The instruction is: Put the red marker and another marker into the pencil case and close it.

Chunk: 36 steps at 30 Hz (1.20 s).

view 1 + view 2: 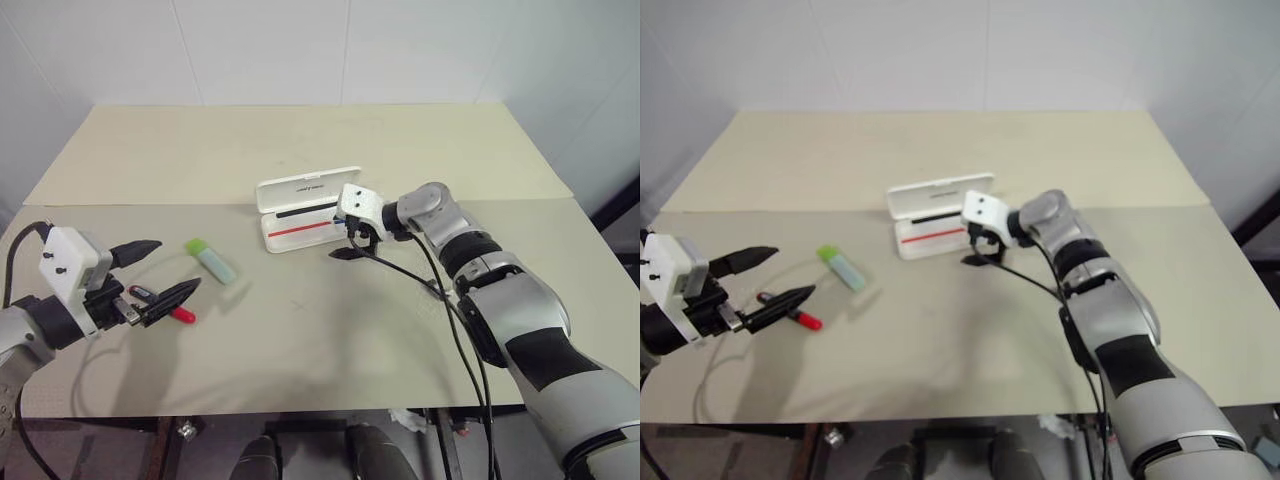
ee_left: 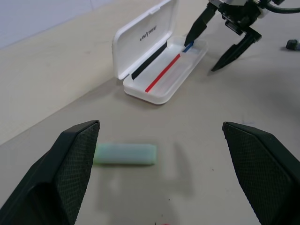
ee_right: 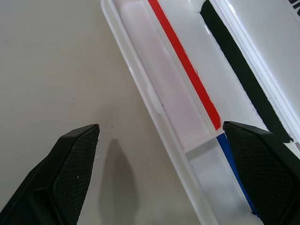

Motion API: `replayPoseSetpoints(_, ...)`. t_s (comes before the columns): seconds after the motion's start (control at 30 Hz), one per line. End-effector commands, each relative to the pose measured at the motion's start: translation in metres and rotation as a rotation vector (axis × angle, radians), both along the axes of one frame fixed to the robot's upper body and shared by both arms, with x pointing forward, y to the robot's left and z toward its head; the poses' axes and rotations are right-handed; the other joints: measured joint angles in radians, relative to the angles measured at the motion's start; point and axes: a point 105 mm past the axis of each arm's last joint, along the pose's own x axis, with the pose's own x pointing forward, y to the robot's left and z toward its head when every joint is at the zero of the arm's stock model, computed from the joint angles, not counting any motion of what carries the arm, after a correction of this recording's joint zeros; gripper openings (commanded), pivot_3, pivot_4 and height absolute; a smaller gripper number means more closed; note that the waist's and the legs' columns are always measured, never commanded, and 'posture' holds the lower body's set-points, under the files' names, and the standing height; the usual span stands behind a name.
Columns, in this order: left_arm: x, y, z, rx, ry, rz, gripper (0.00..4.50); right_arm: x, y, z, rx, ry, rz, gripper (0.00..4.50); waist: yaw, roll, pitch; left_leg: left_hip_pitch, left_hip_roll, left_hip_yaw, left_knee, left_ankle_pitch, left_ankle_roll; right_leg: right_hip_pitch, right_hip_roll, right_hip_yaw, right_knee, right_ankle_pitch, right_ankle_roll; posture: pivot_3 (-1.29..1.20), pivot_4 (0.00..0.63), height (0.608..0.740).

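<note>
The white pencil case (image 1: 300, 212) lies open at mid-table, lid tilted back, red and blue stripes inside (image 3: 164, 93). My right gripper (image 1: 348, 242) hangs open at the case's right end, one finger over the tray and one outside its front wall, with nothing held. The pale green highlighter (image 1: 210, 260) lies flat to the left of the case. The red marker (image 1: 170, 308) lies nearer the front-left, partly behind a finger of my left gripper (image 1: 178, 263). That gripper is open and level above the table, facing the highlighter (image 2: 124, 153), holding nothing.
A small dark piece (image 2: 291, 44) lies on the table to the right of my right gripper. A black cable (image 1: 400, 270) trails from that gripper across the tabletop toward the front. The tan table (image 1: 300, 340) meets white walls behind.
</note>
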Motion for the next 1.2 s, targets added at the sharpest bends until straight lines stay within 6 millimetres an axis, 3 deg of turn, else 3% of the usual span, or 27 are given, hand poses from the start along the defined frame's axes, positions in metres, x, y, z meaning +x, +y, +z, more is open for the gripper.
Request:
replayPoseSetpoints(0.03,-0.009,-0.001,0.01,0.009,-0.046,0.013,4.47,0.005,0.001,0.024,0.01,-0.057,-0.017,4.5,0.0,0.0,0.0,0.0,0.0,0.0,0.0,0.0,0.0,0.0,0.0,0.0,0.0,0.0,0.0,0.0,0.15,0.74)
replayPoseSetpoints(0.23,-0.012,-0.002,0.01,0.006,-0.044,0.023,4.47,0.008,-0.008,0.025,0.007,-0.06,-0.047,4.5,0.0,0.0,0.0,0.0,0.0,0.0,0.0,0.0,0.0,0.0,0.0,0.0,0.0,0.0,0.0,0.0,0.15,0.74)
replayPoseSetpoints(0.5,-0.01,-0.003,0.01,-0.002,-0.047,0.025,4.47,0.007,-0.029,0.012,-0.083,-0.01,-0.08,4.5,-0.001,0.0,0.0,0.0,0.0,0.0,0.0,0.0,0.0,0.0,0.0,0.0,0.0,0.0,0.0,0.0,0.15,0.74)
replayPoseSetpoints(1.2,-0.021,-0.011,0.005,-0.053,-0.081,0.074,4.47,0.007,-0.002,0.009,-0.187,-0.008,-0.072,4.5,-0.019,0.0,0.0,0.0,0.0,0.0,0.0,0.0,0.0,0.0,0.0,0.0,0.001,0.0,0.0,0.0,0.15,0.74)
